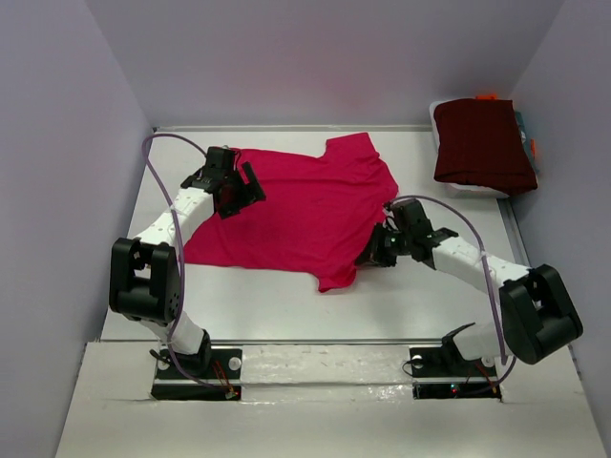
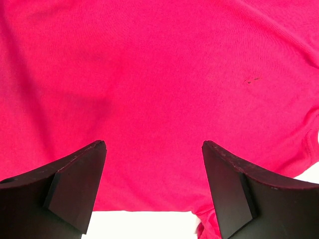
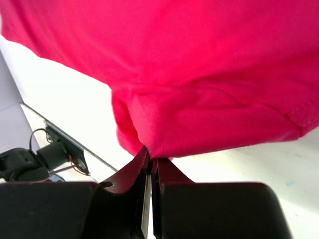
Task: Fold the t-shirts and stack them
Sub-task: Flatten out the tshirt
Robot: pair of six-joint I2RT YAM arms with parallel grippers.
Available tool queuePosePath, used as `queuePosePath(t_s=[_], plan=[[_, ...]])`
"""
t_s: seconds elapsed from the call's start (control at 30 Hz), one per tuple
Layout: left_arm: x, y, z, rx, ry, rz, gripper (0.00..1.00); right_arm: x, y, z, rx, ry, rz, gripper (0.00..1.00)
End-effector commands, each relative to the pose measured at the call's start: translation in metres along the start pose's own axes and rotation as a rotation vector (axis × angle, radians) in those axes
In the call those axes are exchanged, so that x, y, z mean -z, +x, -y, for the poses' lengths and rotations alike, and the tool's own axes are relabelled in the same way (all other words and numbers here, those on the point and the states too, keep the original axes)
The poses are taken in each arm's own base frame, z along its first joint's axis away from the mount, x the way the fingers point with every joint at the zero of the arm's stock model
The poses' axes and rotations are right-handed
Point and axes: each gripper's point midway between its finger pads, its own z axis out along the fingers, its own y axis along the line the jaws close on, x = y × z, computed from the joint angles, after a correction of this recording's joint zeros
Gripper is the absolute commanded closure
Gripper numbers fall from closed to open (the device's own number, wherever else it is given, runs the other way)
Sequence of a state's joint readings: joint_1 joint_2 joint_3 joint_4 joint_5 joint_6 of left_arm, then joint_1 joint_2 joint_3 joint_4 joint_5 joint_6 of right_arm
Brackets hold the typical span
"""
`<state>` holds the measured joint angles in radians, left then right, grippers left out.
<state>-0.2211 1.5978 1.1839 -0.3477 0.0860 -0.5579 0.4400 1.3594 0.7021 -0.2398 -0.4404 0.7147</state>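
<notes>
A crimson-pink t-shirt [image 1: 305, 210] lies spread flat across the middle of the white table. My left gripper [image 1: 246, 191] hovers over its upper left part, open, with nothing between the fingers; in the left wrist view the gripper [image 2: 153, 144] stands wide above the shirt [image 2: 159, 74] near its edge. My right gripper [image 1: 368, 256] sits at the shirt's lower right edge. In the right wrist view the gripper [image 3: 151, 158] is shut, and a bunched fold of the shirt [image 3: 199, 74] is pinched at its tips. A dark maroon folded t-shirt [image 1: 482, 143] rests at the back right.
The maroon shirt sits on a white bin [image 1: 463, 190] against the right wall, with orange and blue items [image 1: 531, 145] behind it. Grey walls [image 1: 57, 143] close in the table on the left, the back and the right.
</notes>
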Motion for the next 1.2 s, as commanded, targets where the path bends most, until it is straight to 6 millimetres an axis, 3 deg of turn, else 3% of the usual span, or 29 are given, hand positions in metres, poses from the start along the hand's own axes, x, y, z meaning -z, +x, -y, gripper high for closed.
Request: queuePosePath(t_s=[0.0,0.23,0.37,0.47,0.63,0.8,1.17], plan=[[-0.002,0.002,0.002,-0.017,0.014,-0.002,0.09,0.0,-0.026,-0.022,0.078,-0.011,0.024,0.92],[-0.001,0.002,0.001,-0.027,0.012,0.001,0.09,-0.03,-0.063,-0.038,0.101,-0.01,0.01,0.87],[-0.001,0.002,0.002,-0.028,0.018,-0.002,0.09,-0.048,-0.077,-0.038,0.1,0.005,-0.005,0.72],[0.0,0.002,0.003,-0.028,0.022,-0.001,0.1,-0.059,-0.084,-0.034,0.101,0.032,-0.011,0.49],[-0.001,0.004,0.002,-0.031,0.022,-0.007,0.1,-0.054,-0.094,-0.035,0.121,0.067,0.018,0.26],[-0.002,0.008,0.004,-0.035,0.028,-0.014,0.1,-0.036,-0.097,-0.038,0.138,0.092,0.058,0.24],[-0.004,0.008,0.006,-0.035,0.033,-0.019,0.1,-0.013,-0.071,-0.017,0.132,0.149,0.055,0.29]])
